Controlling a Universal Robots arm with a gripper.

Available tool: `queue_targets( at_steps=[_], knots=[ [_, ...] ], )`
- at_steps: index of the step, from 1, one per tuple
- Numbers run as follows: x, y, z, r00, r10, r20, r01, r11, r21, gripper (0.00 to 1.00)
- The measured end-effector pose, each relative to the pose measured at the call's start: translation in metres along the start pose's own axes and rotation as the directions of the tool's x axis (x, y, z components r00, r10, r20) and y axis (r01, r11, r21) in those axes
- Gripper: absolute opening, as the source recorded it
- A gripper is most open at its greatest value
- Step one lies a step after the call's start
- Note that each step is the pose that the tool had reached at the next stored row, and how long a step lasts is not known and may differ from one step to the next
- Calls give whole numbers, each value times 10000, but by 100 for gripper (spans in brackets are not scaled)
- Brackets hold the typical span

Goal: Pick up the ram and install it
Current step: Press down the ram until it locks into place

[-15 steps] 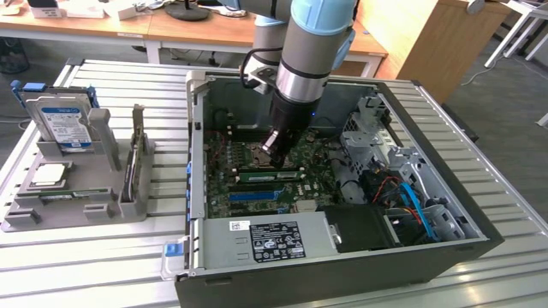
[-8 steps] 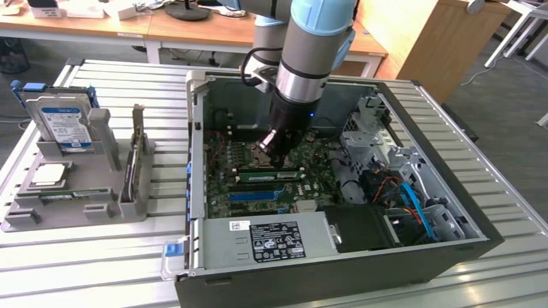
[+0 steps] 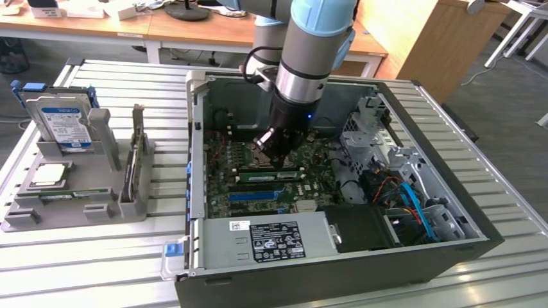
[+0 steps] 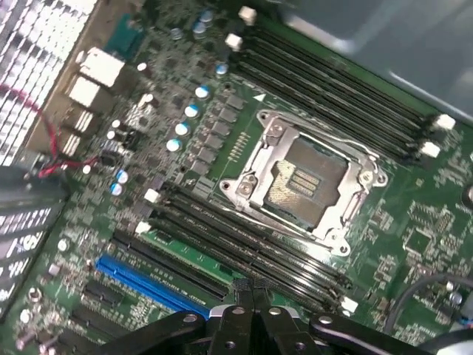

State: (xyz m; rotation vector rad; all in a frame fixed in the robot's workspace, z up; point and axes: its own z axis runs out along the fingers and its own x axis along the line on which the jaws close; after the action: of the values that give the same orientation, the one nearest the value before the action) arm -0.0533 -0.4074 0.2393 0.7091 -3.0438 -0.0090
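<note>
Pincer (image 4: pixel 251 299), closed, presses perhaps on slim green ram (image 3: pixel 272 173) among black slots.

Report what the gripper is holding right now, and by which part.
Nothing, as far as the pictures show: the gripper is shut with no stick between its tips, low over the memory slots beside the CPU socket.

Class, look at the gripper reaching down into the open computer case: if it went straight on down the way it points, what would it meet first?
Most likely the slim green ram stick seated in the black memory slots beside the silver processor socket; the gripper sits right above it, though depth is hard to judge.
</note>
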Motion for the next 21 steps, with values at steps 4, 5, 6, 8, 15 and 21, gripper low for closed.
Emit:
queue_targets(
  at_steps=[4, 5, 6, 8, 15, 21],
  knots=[
    [0, 0, 6, 9977, 683, 7, -683, 9977, -10, 11],
    [0, 0, 8, 9963, 854, 8, -854, 9963, -13, 11],
    [0, 0, 9, 9948, 1020, 9, -1020, 9948, -15, 11],
    [0, 0, 12, 9909, 1342, 12, -1342, 9909, -21, 11],
    [-1, 0, 17, 9677, 2521, 20, -2521, 9677, -40, 11],
    [-1, 0, 18, 9487, 3162, 23, -3162, 9487, -51, 11]
  ],
)
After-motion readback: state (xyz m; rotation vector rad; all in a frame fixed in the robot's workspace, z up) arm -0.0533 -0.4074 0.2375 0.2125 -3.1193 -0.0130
